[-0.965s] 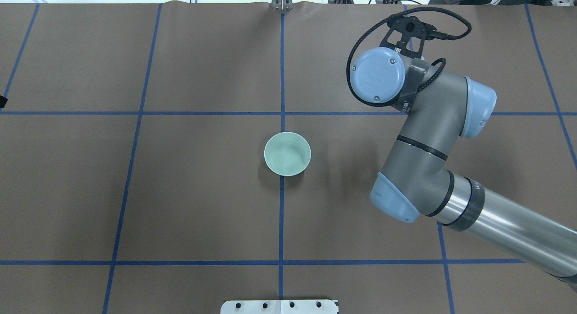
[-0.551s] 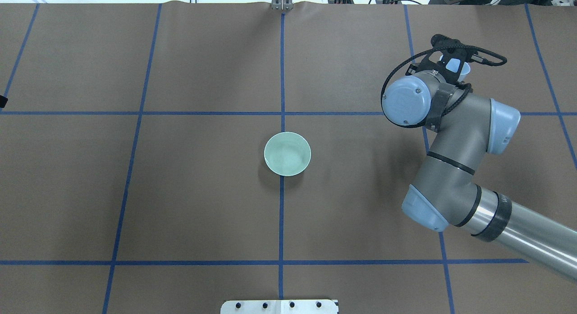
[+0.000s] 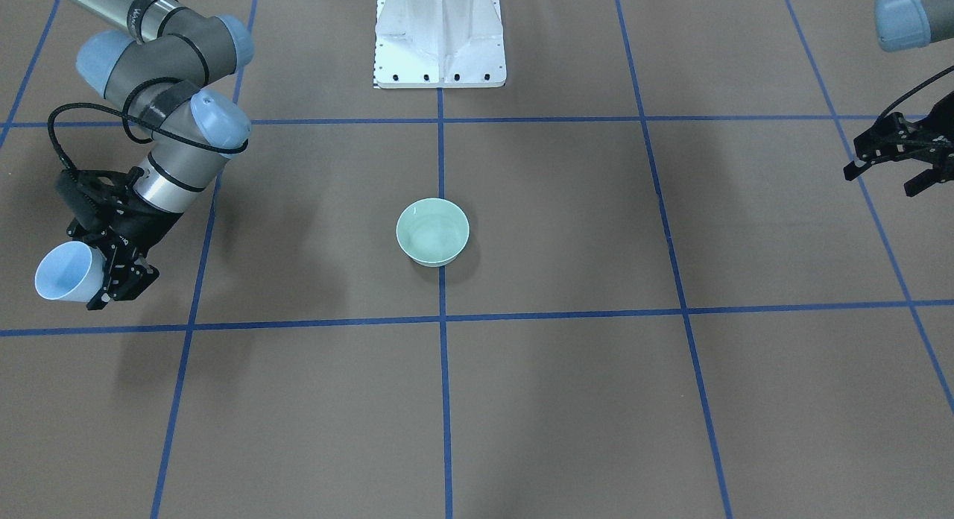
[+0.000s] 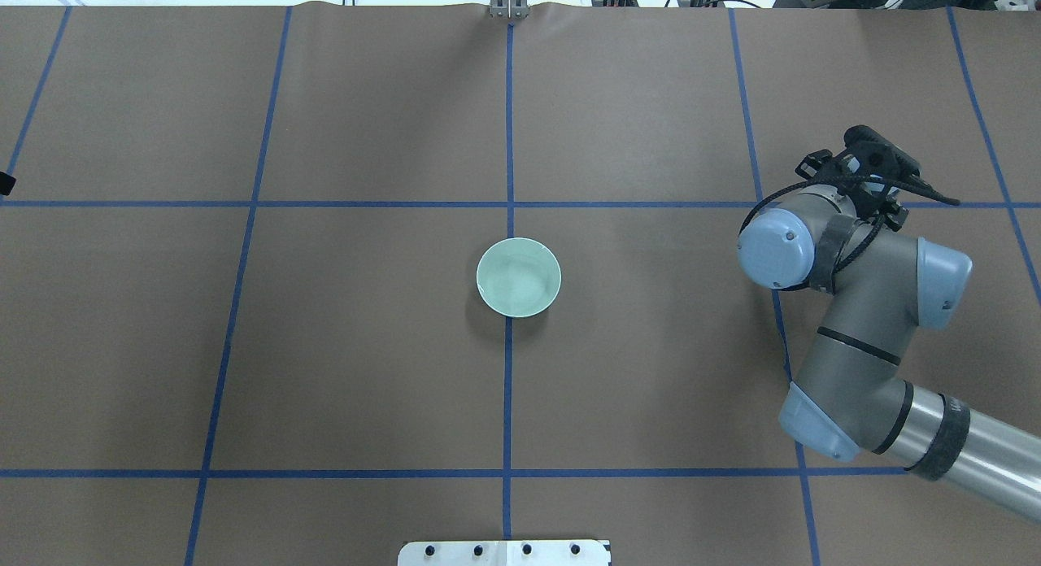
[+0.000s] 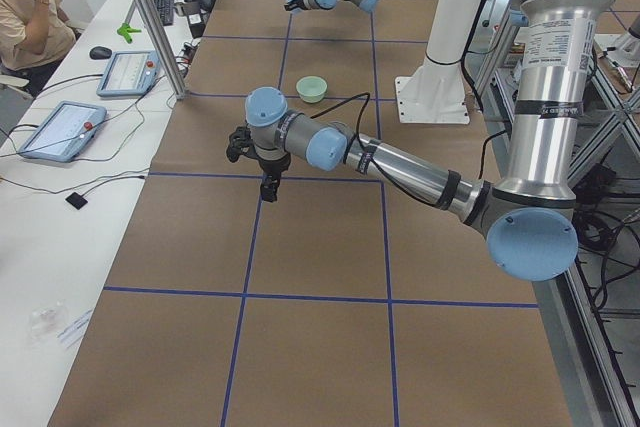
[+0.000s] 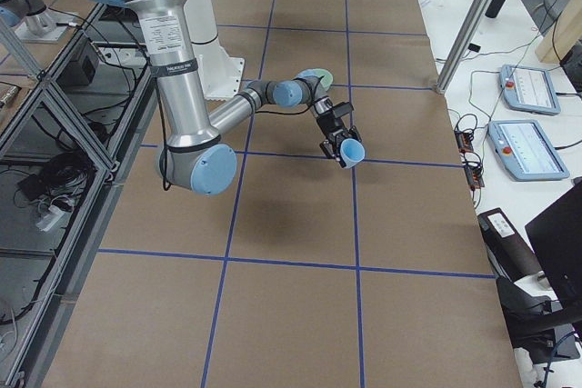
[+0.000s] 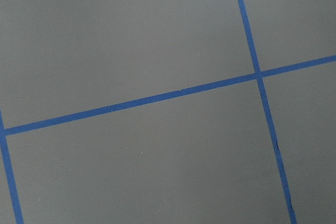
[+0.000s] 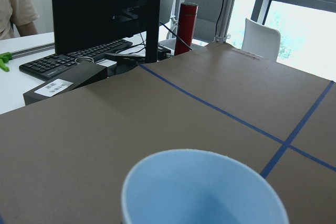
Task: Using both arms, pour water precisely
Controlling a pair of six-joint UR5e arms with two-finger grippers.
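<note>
My right gripper (image 3: 95,279) is shut on a light-blue cup (image 3: 62,273), held tilted above the table far out on my right side. The cup's mouth fills the bottom of the right wrist view (image 8: 205,192); I cannot tell if water is in it. A pale green bowl (image 4: 518,277) stands at the table's centre on the blue line. No water shows inside it. My left gripper (image 3: 888,177) is open and empty, hovering far out on my left side. In the overhead view the right wrist hides the cup.
The white pedestal base (image 3: 440,34) stands at the robot's edge of the table. Blue tape lines (image 4: 509,127) grid the brown table cover. A monitor (image 8: 105,14) and keyboard sit past the table's right end. An operator (image 5: 25,7) sits beside the right end.
My right arm has swung to the right and back toward the robot, carrying the cup farther from the bowl. The bowl has not moved.
</note>
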